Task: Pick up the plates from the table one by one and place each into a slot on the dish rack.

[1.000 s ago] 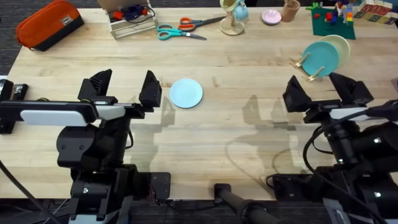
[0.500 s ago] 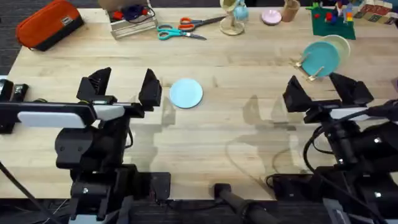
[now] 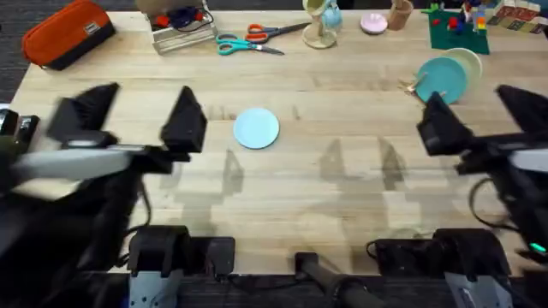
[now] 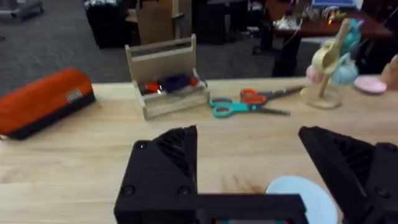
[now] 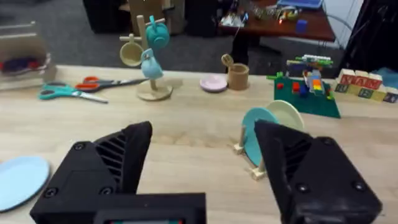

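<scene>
The left gripper (image 3: 133, 115) hangs above the table (image 3: 291, 197) at about nine o'clock in the overhead view, its two black fingers spread wide with nothing between them. The right gripper (image 3: 484, 115) hangs at about three o'clock, its fingers likewise wide apart and empty.

Just toward three o'clock from the left gripper lies the pale blue plate (image 3: 256, 128), flat on the wood and apart from both grippers; the left wrist view shows it just beyond the right-hand finger (image 4: 297, 194). Toward twelve o'clock from the right gripper stands the dish rack (image 3: 425, 84), holding a teal plate (image 3: 441, 79) upright with a cream plate (image 3: 467, 63) behind it; the right wrist view shows them standing on edge between the pegs (image 5: 258, 142).

Along the far edge, from eleven to one o'clock: an orange pouch (image 3: 67, 32) bearing a small grey label too small to read, a wooden caddy (image 3: 178, 24), scissors (image 3: 250, 40) with teal and orange handles, a mug stand (image 3: 320, 24), a small pink dish (image 3: 373, 23), and a green baseplate (image 3: 458, 34) with bricks. Lettered blocks (image 5: 364, 84) lie beside it; their red letters cannot be made out.
</scene>
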